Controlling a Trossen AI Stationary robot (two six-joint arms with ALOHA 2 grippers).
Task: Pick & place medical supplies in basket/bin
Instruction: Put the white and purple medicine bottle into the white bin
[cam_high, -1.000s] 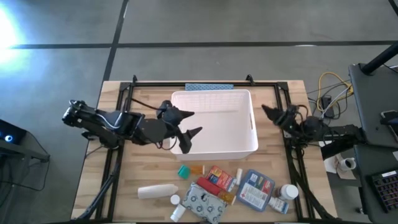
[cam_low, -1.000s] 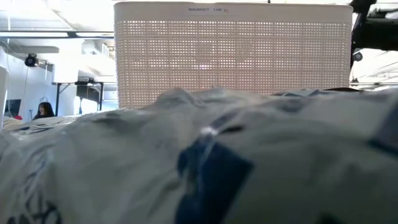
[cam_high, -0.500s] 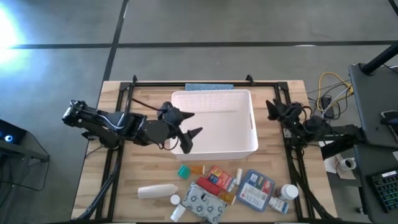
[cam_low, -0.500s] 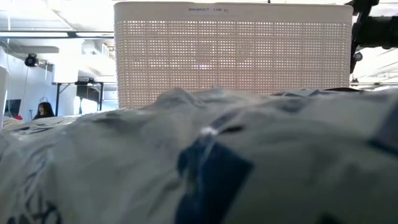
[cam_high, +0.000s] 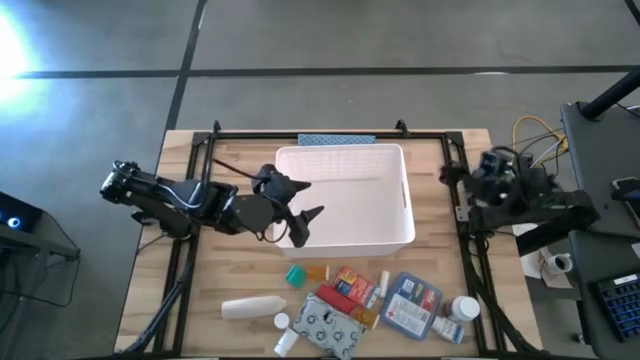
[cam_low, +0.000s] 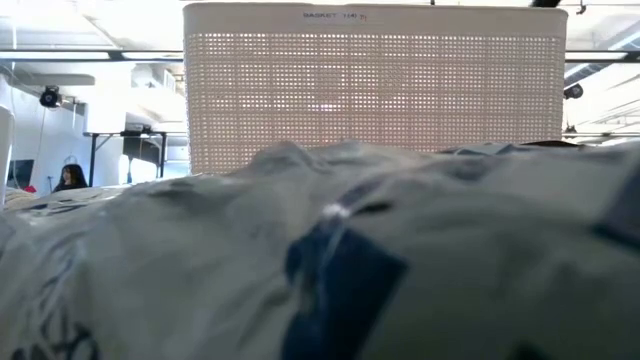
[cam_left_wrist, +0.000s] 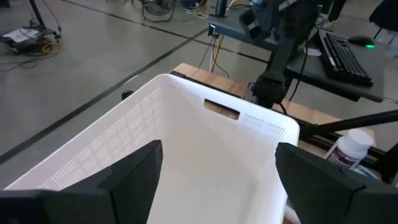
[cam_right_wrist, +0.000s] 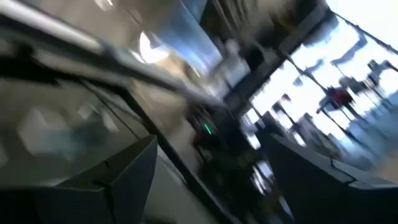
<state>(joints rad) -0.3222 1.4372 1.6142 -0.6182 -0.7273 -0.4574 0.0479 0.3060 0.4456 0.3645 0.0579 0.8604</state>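
the left gripper (cam_high: 298, 212) hangs over the white bin's (cam_high: 345, 235) left wall, its fingers spread wide with nothing between them; from the left wrist view the two dark fingers (cam_left_wrist: 134, 171) frame the bin's (cam_left_wrist: 155, 112) bare inside, with open room across the whole floor of it. the right gripper (cam_high: 497, 172) is folded back beyond the right rail of the black frame (cam_high: 462, 200), well apart from the bin; whether its fingers are parted cannot be told from above, and the right wrist view is smeared, though two dark fingers (cam_right_wrist: 121, 171) there stand apart with nothing held.

the bin sits mid-table, its far wall just beside a blue-grey mat (cam_high: 337, 140). the medical supplies lie in a crowded row along the near edge of the wooden table (cam_high: 190, 290): a white bottle (cam_high: 252, 306) on its side, a teal vial (cam_high: 295, 274), an orange vial (cam_high: 317, 271), a red-orange box (cam_high: 354, 286), a blue-white flat box (cam_high: 412, 304), a grey patterned pouch (cam_high: 327, 323) and an upright white pill bottle (cam_high: 463, 308). bare wood lies between that row and the bin's near wall.

in the low view the pouch (cam_low: 330, 260) fills the foreground and hides the table before the bin's slotted wall (cam_low: 375, 85).
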